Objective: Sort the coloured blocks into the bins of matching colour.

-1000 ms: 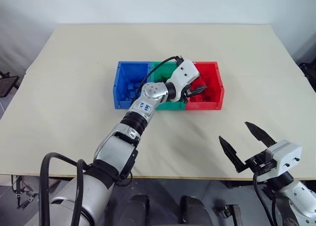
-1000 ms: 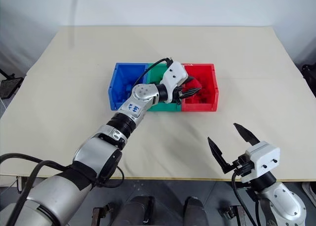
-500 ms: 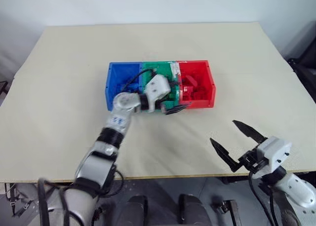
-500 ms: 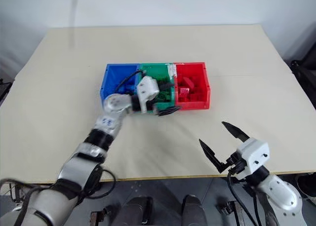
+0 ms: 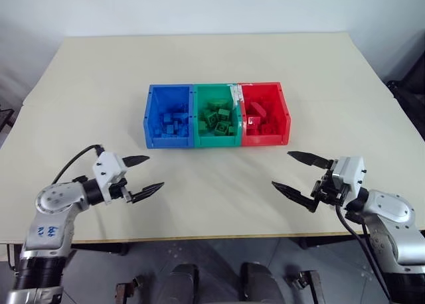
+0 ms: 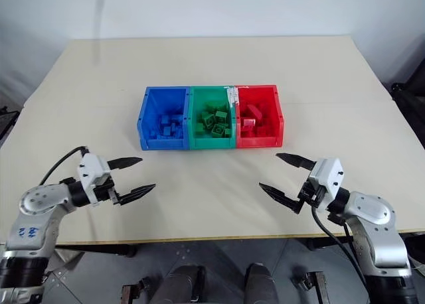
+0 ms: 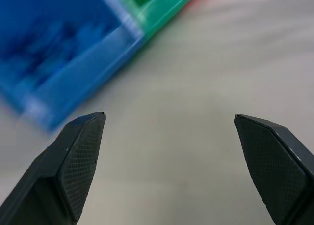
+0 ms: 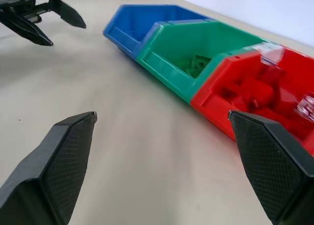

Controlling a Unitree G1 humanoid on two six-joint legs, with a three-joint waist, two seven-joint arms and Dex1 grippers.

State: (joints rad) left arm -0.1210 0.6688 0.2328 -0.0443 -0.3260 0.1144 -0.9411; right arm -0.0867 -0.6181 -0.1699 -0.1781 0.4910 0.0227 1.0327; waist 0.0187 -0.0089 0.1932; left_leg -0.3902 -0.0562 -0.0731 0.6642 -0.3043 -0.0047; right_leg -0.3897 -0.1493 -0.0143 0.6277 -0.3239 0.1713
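- Seemingly the sorting is finished — no block lies loose on the table (image 5: pixel 219 58) in either head view, and all the bricks I can make out sit inside the bins.
- Blue bin (image 5: pixel 169 115), the leftmost of the joined row: it holds a scatter of blue blocks (image 5: pixel 171 122) on its floor, and no other colour shows among them.
- Green bin (image 5: pixel 216 116), the middle one: green blocks (image 5: pixel 216 118) are piled in it, again with no stray colour that I can see.
- Red bin (image 5: pixel 264 114), the rightmost: red blocks (image 5: pixel 260 118) lie inside; a pale or clear bit shows near its wall with the green bin, and I cannot tell what it is.
- Left gripper (image 5: pixel 141 174): it hovers over the bare tabletop near the front edge, well apart from the bins, jaws spread wide with nothing between them.
- Right gripper (image 5: pixel 298 174): it hangs opposite, also near the front edge and well clear of the red bin, jaws wide apart and empty — its wrist view shows bare table between the fingers.
- What is left, as I judge it: nothing to pick up in sight; at most a check that no block hides behind the bins' far walls, which the frames cannot settle.
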